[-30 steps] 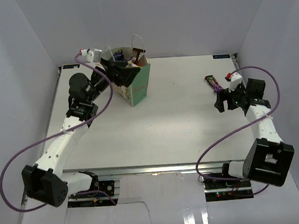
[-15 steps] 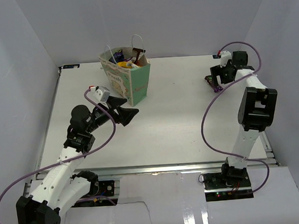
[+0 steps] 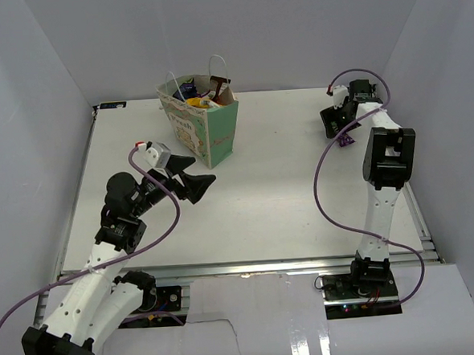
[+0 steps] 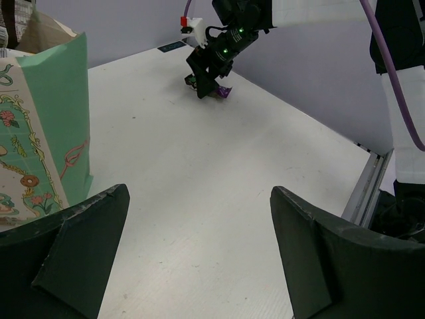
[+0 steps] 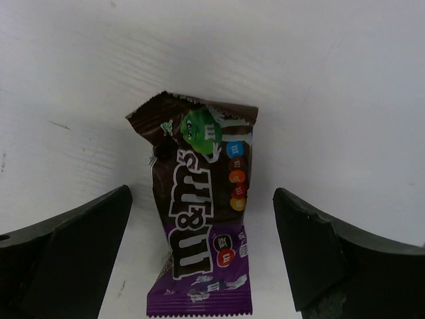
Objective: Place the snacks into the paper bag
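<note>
Your right gripper (image 3: 335,123) is at the far right of the table (image 3: 262,192), pointing down over the last loose snack, a dark brown and purple M&M's packet (image 5: 202,226). In the right wrist view its two fingers stand wide apart, one on each side of the packet, with bare table showing between each finger and the wrapper, so it holds nothing. The packet lies flat with its purple end nearest the camera and its crimped brown end away from it. From above you see only the packet's purple tip (image 3: 346,139) poking out just beside the gripper. Your left gripper (image 3: 203,168) hangs over the left half of the table, near the paper bag (image 3: 206,131) but not touching it. Its jaws are spread wide and empty, as the left wrist view shows, with open table between the fingers. The bag stands upright at the far left-centre, mint-green side towards the middle and white loop handles up. Several snacks (image 3: 196,95) show in its open mouth, among them something blue-purple and something yellow. Bag and M&M's packet are well apart, with part of the width of the table between them.
</note>
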You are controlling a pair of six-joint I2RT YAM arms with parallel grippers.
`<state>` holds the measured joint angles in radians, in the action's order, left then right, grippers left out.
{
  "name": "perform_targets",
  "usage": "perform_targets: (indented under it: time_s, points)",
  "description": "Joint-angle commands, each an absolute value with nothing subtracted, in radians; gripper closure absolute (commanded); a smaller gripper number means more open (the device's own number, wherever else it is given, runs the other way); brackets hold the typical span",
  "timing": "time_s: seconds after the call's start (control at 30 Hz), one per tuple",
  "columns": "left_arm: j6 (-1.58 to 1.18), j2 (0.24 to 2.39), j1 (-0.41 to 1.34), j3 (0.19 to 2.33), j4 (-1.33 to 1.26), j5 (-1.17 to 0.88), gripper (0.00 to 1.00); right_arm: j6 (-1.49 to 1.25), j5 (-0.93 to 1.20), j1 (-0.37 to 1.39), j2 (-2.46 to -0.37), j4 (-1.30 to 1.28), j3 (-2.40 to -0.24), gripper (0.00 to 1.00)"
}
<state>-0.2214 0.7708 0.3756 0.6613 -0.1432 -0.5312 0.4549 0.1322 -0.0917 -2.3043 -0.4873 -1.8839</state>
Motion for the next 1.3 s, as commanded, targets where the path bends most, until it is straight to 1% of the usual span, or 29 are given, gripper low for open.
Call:
perform_targets:
  time_s: [0.0,0.1,0.2,0.27,0.3,0.33,0.37,0.4,0.43,0.5,0.57,0.63,0.7,0.83,0.87,0.9,0.93,1.0,1.03,1.07,1.17,1.27]
  points:
    - [-0.199,0.755,0.377,0.690,-0.126,-0.515,0.02,0.480,0.103,-0.089,-2.330,-0.528,-1.928,0.07]
    - [-0.198,0.753,0.376,0.692,-0.123,-0.515,0.02,0.491,0.103,-0.089,-2.344,-0.543,-1.928,0.15]
    - [-0.193,0.750,0.376,0.690,-0.120,-0.512,0.02,0.495,0.100,-0.089,-2.350,-0.552,-1.925,0.31]
    - [-0.189,0.749,0.376,0.692,-0.118,-0.509,0.02,0.497,0.109,-0.089,-2.347,-0.557,-1.921,0.44]
    - [-0.187,0.746,0.376,0.692,-0.115,-0.505,0.02,0.497,0.113,-0.089,-2.338,-0.558,-1.916,0.48]
    - [-0.187,0.741,0.374,0.692,-0.117,-0.503,0.02,0.500,0.120,-0.089,-2.330,-0.560,-1.911,0.58]
    - [-0.184,0.738,0.374,0.693,-0.117,-0.503,0.02,0.503,0.138,-0.089,-2.323,-0.560,-1.901,0.63]
    - [-0.183,0.730,0.373,0.693,-0.118,-0.503,0.02,0.508,0.149,-0.087,-2.301,-0.557,-1.891,0.70]
    - [-0.181,0.726,0.371,0.690,-0.118,-0.506,0.02,0.511,0.158,-0.087,-2.287,-0.554,-1.881,0.73]
    - [-0.173,0.709,0.370,0.684,-0.123,-0.505,0.02,0.526,0.178,-0.075,-2.232,-0.548,-1.836,0.83]
    - [-0.169,0.680,0.367,0.678,-0.127,-0.494,0.02,0.548,0.208,-0.048,-2.179,-0.519,-1.784,0.85]
    - [-0.160,0.649,0.364,0.670,-0.130,-0.480,0.02,0.584,0.257,-0.019,-2.079,-0.491,-1.691,0.86]
    - [-0.155,0.634,0.361,0.664,-0.135,-0.469,0.02,0.626,0.302,0.053,-1.986,-0.498,-1.631,0.87]
    - [-0.149,0.606,0.353,0.658,-0.137,-0.439,0.02,0.649,0.373,0.207,-1.853,-0.525,-1.627,0.87]
    - [-0.149,0.598,0.350,0.657,-0.137,-0.425,0.02,0.641,0.376,0.275,-1.833,-0.531,-1.643,0.87]
    - [-0.146,0.594,0.348,0.657,-0.137,-0.417,0.02,0.634,0.382,0.308,-1.807,-0.538,-1.664,0.87]
    - [-0.143,0.589,0.345,0.654,-0.137,-0.410,0.02,0.618,0.383,0.374,-1.799,-0.548,-1.731,0.87]
    - [-0.141,0.577,0.338,0.650,-0.138,-0.385,0.02,0.603,0.370,0.435,-1.805,-0.575,-1.822,0.87]
    - [-0.140,0.574,0.336,0.647,-0.140,-0.379,0.02,0.595,0.350,0.489,-1.815,-0.581,-1.920,0.87]
    - [-0.140,0.568,0.328,0.647,-0.141,-0.371,0.02,0.575,0.336,0.514,-1.836,-0.581,-1.969,0.87]
    - [-0.143,0.561,0.310,0.641,-0.146,-0.364,0.02,0.523,0.275,0.581,-1.884,-0.534,-2.139,0.87]
    - [-0.147,0.558,0.289,0.641,-0.147,-0.364,0.02,0.499,0.186,0.641,-1.945,-0.398,-2.194,0.87]
